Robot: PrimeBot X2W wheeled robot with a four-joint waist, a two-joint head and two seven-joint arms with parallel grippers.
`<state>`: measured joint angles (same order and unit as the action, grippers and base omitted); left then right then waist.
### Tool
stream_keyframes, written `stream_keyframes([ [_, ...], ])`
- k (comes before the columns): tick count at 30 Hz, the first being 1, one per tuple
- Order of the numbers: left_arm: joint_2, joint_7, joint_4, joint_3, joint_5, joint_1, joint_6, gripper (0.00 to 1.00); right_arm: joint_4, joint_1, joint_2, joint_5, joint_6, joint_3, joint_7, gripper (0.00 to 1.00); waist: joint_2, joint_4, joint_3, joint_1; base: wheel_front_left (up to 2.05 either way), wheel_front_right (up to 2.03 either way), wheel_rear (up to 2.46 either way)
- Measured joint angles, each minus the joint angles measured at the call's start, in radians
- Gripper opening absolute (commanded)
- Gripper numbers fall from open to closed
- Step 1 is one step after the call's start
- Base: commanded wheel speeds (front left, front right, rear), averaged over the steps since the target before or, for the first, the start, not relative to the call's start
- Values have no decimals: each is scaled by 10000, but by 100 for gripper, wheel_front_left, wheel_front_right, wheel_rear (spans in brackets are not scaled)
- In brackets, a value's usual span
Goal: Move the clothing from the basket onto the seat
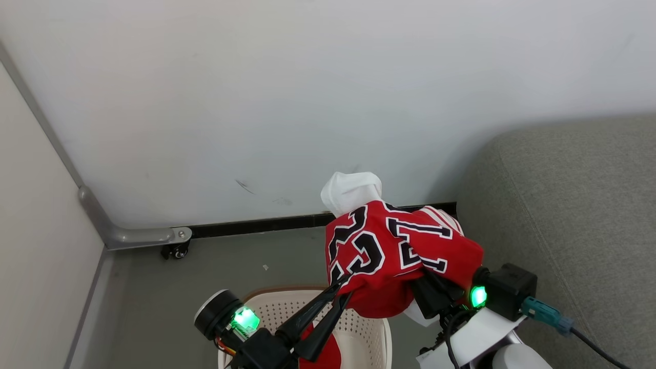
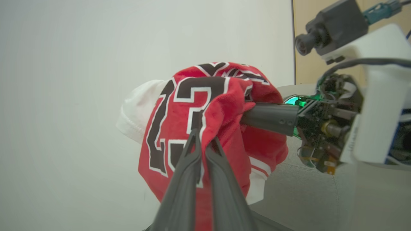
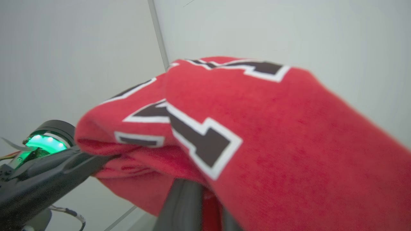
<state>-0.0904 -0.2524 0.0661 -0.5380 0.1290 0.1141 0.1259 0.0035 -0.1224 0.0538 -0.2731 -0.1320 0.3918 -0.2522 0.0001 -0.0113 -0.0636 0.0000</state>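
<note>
Two grips: left fingers clenched on a fold of the red jersey; right fingers shut too, tips buried under the cloth, apparently pinching it
Load: jersey hangs bunched in the air, above the basket and just beside the seat, with a white cloth poking out on top
Risk: white cloth may slide off onto the floor if the arms swing; a thin pinch could slip; trailing hem could catch the basket rim
In basket: another red garment
Surface: broad grey woven seat, to the robot's right
Room: pale wall, dark baseboard, grey floor, a caster near the corner
</note>
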Motion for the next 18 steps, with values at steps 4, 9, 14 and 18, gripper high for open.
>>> stream_keyframes([
  [4,15,0,-130,0,0,-1,0,100,-4,0,0,-2,0,25,0,0,0,5,-12,0,0,0,0],
  [9,-33,0,-334,21,-4,-42,0,100,-8,0,31,-2,8,13,0,0,0,19,-43,0,0,0,0],
  [14,-77,0,-424,-19,-65,-58,2,100,-6,1,29,0,8,-71,0,0,0,30,-73,0,0,0,0],
  [18,-150,0,-575,-119,-75,-240,2,100,-15,1,29,12,8,-261,0,0,0,27,-91,0,0,0,0],
])
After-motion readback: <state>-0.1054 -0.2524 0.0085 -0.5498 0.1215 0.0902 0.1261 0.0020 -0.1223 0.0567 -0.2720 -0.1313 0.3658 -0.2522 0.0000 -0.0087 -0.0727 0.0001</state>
